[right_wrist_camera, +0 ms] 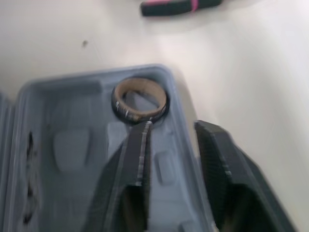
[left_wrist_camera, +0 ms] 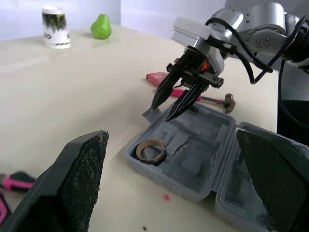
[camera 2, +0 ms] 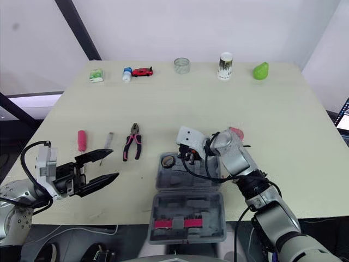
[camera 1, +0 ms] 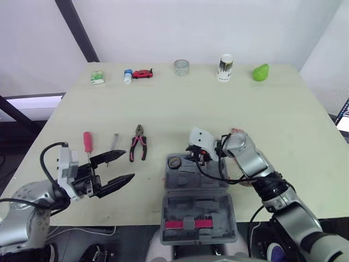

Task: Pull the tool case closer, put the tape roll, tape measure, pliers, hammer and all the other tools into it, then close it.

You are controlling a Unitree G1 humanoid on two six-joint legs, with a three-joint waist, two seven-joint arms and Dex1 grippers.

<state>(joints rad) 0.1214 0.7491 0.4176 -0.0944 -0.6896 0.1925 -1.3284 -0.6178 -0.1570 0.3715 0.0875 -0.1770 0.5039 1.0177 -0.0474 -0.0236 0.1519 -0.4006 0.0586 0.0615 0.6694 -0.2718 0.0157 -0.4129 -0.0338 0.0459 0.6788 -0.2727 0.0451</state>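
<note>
Noted on the beige desk [camera 1: 163, 109]: grey tool case [camera 1: 188, 188], brown-black tape roll [camera 1: 174, 162], pink-and-black-handled pliers [camera 1: 138, 144], red-handled screwdriver [camera 1: 87, 142], green pear [camera 1: 260, 72].

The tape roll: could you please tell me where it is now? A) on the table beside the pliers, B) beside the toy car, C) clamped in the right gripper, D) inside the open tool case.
D: the tape roll lies in a corner of the open tool case.
</note>
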